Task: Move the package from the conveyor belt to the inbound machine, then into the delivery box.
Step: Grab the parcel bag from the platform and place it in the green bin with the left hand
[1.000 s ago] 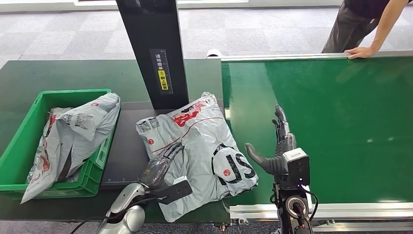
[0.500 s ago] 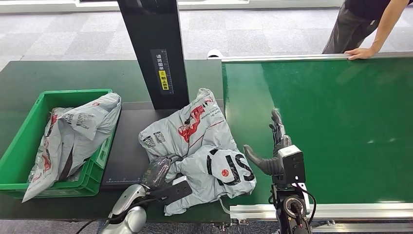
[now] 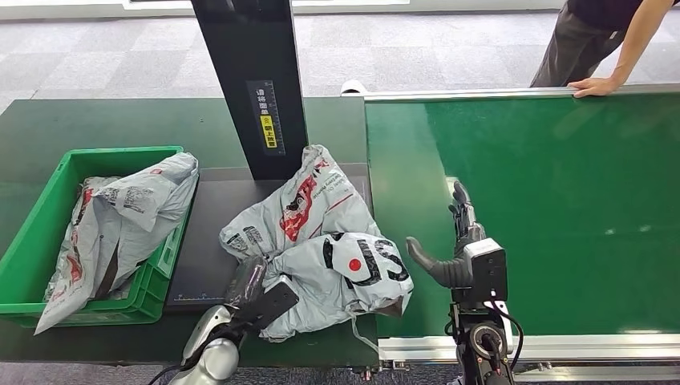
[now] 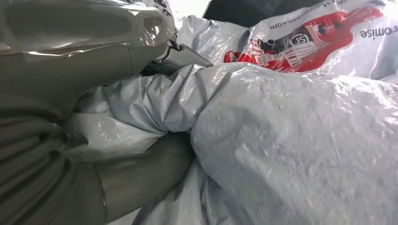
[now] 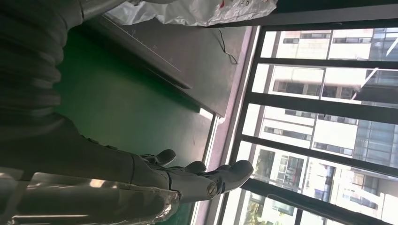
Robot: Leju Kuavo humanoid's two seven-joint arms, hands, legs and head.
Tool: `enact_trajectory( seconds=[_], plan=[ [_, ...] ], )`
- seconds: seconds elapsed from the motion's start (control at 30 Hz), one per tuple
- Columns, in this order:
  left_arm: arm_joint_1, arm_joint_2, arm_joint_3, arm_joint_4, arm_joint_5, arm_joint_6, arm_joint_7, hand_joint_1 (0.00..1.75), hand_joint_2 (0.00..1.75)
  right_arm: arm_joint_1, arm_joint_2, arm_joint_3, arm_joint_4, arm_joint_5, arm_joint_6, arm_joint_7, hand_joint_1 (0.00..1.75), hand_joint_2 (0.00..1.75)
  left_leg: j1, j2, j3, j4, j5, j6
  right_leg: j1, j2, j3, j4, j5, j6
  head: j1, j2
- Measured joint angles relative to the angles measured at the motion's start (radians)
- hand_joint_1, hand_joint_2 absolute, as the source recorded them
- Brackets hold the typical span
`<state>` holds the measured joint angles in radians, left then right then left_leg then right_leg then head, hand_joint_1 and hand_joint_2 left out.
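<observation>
Since a second ago, the package (image 3: 321, 241) has gone from lying flat to bunched and gathered toward my left hand (image 3: 244, 282), its near edge pulled in and its far end risen against the black post (image 3: 252, 80). My left fingers (image 4: 141, 173) are clamped on a twisted fold of the grey wrap, with the thumb underneath, so I read that as a firm hold on the bag and not on what is inside. My right hand (image 3: 459, 241) hovers over the green conveyor belt (image 3: 561, 200), fingers apart and holding nothing, just beside the bag's near corner. The package now sits on the dark plate of the inbound machine (image 3: 212, 233), one corner overhanging toward the belt. To my judgement the first leg is done, and the move to the green delivery box (image 3: 48, 224) is still to come; that box already holds another grey parcel (image 3: 120, 216). Loose wrap may slip or snag on the box rim, so I would lift before crossing it. A person's hand (image 3: 592, 85) rests on the belt's far rail.
</observation>
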<state>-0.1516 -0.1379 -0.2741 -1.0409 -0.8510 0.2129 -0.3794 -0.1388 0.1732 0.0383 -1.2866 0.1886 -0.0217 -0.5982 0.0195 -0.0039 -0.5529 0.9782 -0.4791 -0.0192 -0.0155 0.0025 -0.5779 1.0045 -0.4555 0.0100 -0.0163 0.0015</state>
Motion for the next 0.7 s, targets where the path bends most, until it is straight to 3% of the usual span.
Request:
enact_trajectory(
  seconds=[0.27,0.7],
  plan=[
    [0.053,-0.023,0.033,-0.047,0.168,0.097,-0.099,1.75,0.0,-0.003,-0.001,0.001,0.013,-0.017,-0.007,0.0,0.0,1.75,0.0,0.0,-0.001,0.0,0.0,0.0,0.0,0.0,-0.001,0.0,0.0,0.0,0.0,0.0],
    [0.075,-0.027,0.04,-0.132,0.326,0.092,-0.171,1.69,0.0,-0.015,-0.012,0.013,0.042,-0.046,-0.03,-0.013,0.0,1.75,0.0,0.0,-0.002,0.0,0.0,0.0,0.0,0.0,-0.002,0.0,0.0,0.0,0.0,0.0]
  ],
)
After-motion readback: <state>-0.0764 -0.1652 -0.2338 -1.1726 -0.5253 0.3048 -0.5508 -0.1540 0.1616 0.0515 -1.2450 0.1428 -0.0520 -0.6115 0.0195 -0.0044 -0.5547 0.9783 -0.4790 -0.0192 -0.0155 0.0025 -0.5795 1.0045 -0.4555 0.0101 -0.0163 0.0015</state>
